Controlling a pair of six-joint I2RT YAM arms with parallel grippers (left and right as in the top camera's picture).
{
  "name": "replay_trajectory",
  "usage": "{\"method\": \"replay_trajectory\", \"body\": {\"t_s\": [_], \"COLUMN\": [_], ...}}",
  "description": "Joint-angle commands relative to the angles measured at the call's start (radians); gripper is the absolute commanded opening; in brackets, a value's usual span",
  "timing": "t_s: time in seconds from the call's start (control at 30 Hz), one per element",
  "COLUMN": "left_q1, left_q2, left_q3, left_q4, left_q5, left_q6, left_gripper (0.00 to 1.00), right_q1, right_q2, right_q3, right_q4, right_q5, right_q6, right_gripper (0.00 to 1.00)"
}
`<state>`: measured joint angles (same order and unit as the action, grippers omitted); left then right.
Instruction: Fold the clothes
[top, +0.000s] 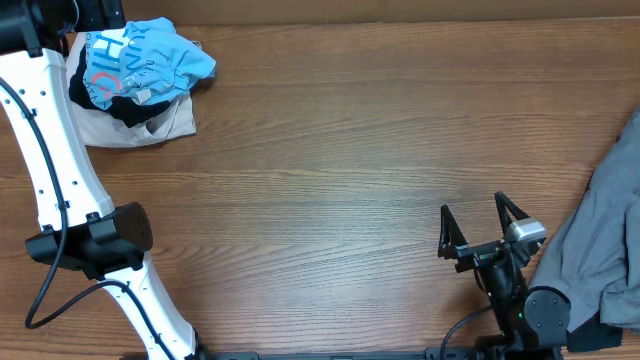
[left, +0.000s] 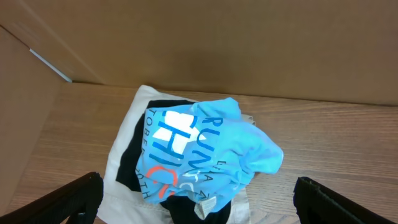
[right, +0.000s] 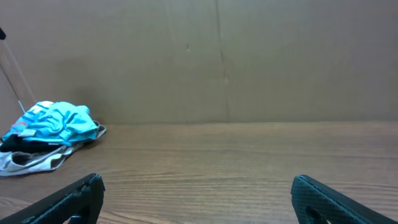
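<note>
The clothes sit in two places on the wooden desk (top: 330, 150). At the far left corner lies a crumpled heap: a sky-blue T-shirt (top: 150, 55) with white and pink lettering on top, bunched rather than spread, over a black garment (top: 125, 108), with a beige garment (top: 150, 128) beneath both and spilling out toward the desk's middle. At the right edge a grey garment (top: 600, 230) is draped loosely, its lower part ending short of the near edge, just beside the right arm's base.

The left gripper (left: 199, 183) hangs over the heap with its fingers spread wide, one at each lower corner of its wrist view, touching no cloth (the overhead view shows only the white left arm (top: 50, 150) reaching toward that corner). The right gripper (top: 472, 205) is low near the near edge, right of centre, fingers likewise wide apart and empty, pointing across bare wood toward the brown cardboard wall (right: 217, 56) behind the desk.
</note>
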<state>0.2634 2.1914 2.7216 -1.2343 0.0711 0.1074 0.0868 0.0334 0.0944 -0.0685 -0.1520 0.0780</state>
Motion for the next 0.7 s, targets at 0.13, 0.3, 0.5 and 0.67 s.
{"method": "replay_trajectory", "body": {"t_s": [0.13,0.3,0.5,0.67], "left_q1": [-0.005,-0.005,-0.005,-0.005], "left_q2": [0.001,0.001,0.001,0.001], "left_q3": [-0.003,-0.003,-0.003,-0.003], "left_q4": [0.004,0.004,0.004,0.004], "left_q5": [-0.003,-0.003,-0.003,-0.003], "left_q6": [0.012,0.012,0.012,0.012], "left_gripper": [1.0,1.0,1.0,1.0], "right_q1": [0.005,0.002,0.002,0.002], "right_q2": [-0.031,-0.031,-0.031,-0.031], "right_q3": [-0.063,-0.087,-0.087,-0.087], "right_q4": [0.008,0.006,0.006,0.006], "right_q5": [0.0,-0.031,-0.032,-0.032], "right_q6": [0.003,0.004,0.003,0.003], "right_gripper": [1.0,1.0,1.0,1.0]}}
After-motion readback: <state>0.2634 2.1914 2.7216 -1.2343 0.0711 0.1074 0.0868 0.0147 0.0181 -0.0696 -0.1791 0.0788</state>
